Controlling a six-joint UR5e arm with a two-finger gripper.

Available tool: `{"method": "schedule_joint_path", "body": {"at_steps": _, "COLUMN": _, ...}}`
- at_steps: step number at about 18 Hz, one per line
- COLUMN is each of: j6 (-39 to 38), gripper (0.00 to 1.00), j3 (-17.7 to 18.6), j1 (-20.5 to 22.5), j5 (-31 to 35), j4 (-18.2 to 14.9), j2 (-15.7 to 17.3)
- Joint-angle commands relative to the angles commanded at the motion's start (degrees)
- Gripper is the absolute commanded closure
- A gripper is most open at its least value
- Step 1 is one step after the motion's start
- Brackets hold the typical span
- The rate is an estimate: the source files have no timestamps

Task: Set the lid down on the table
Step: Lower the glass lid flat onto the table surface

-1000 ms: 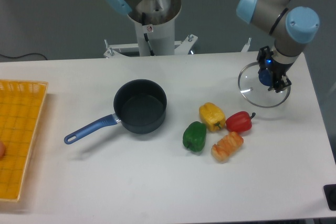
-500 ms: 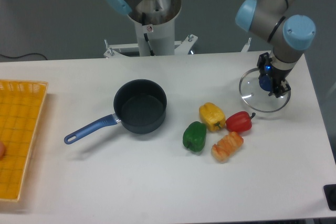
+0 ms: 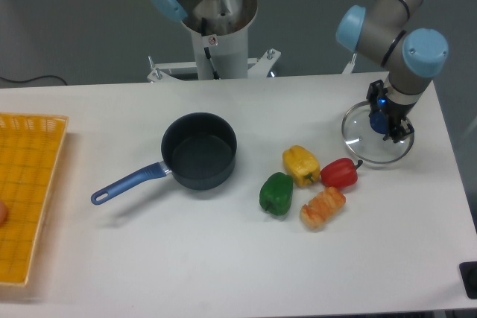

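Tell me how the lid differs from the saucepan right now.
The lid is a clear, flat glass disc at the table's right side, with the end effector at its knob. The saucepan is dark blue, deep and open, standing free mid-table with a long blue handle. Both are round and similar in width.

One fixed camera looks down (steeply) across the table (image 3: 223, 258).

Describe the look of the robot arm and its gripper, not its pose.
The arm has grey metal tube links and rounded joints with light blue caps. Its small black gripper shows a lit blue spot. No loose cable or readable marking is visible.
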State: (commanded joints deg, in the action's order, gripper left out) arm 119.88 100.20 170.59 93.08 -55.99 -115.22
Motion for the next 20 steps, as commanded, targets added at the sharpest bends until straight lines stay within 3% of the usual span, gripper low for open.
{"method": "schedule_joint_path", "body": {"at_steps": 20, "j6": -0.09, "gripper": 0.40, "j3": -0.09, "j1": 0.18, "j5": -0.35, "j4": 0.79, "j2": -1.14}}
